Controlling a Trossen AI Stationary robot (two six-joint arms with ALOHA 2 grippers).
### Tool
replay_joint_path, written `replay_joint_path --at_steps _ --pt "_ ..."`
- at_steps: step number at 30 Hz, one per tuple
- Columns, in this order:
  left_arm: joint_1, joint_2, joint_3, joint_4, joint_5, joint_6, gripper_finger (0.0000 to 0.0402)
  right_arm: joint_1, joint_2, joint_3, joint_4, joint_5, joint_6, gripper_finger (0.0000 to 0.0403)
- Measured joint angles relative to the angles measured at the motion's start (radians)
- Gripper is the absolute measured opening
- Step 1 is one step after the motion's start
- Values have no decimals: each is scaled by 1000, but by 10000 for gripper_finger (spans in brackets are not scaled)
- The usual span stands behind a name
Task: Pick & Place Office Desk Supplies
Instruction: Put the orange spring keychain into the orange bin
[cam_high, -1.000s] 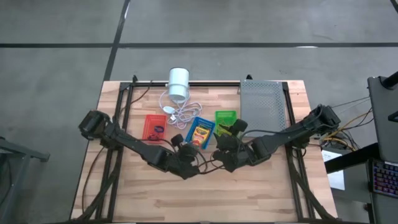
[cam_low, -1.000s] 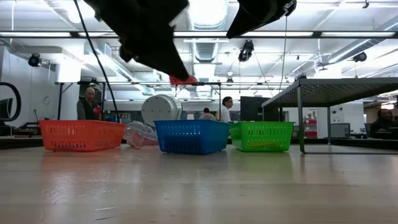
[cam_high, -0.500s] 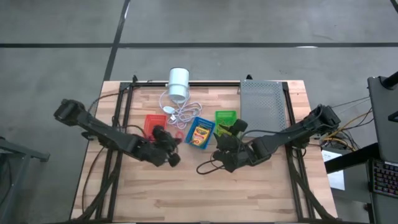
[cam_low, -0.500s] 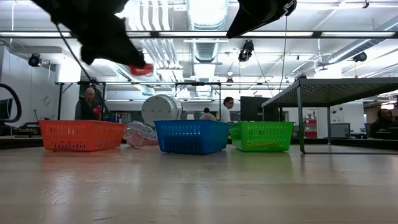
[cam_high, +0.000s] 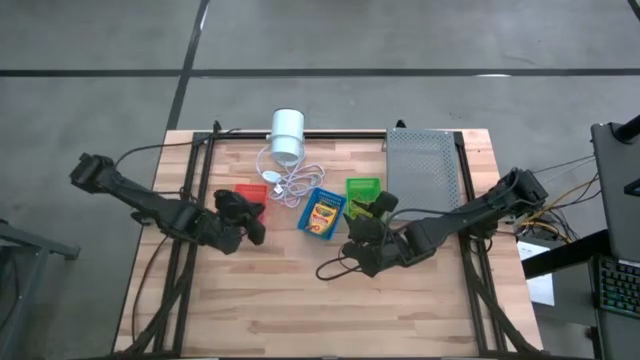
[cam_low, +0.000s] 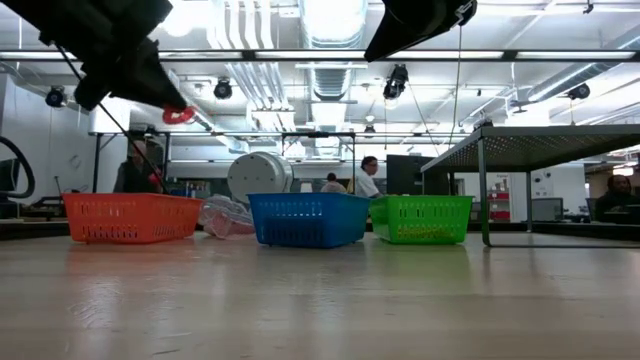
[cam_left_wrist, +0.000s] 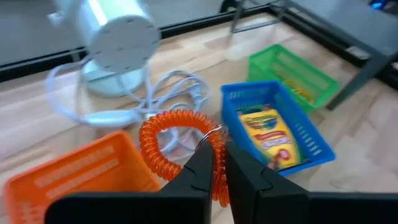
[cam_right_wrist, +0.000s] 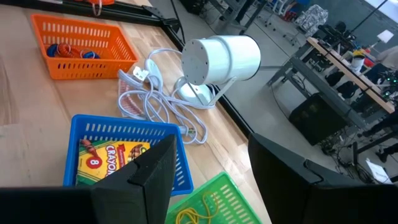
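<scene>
The left gripper (cam_left_wrist: 214, 163) pinches a red coil band (cam_left_wrist: 180, 143), hovering above the right part of the orange basket (cam_left_wrist: 81, 171). Next: release above it. The right gripper (cam_right_wrist: 208, 165) waits, open.

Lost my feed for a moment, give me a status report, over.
Left gripper shut on orange coiled band, above orange basket. Right gripper open, waiting near blue basket. Nothing in the way.
</scene>
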Motion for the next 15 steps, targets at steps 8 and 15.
replay_joint_path --at_steps 8,15 --pt "19 -3 19 -266 57 -310 28 0 0 0 0 0 0 199" --pt "107 -3 19 -317 196 -367 28 0 0 0 0 0 0 199"
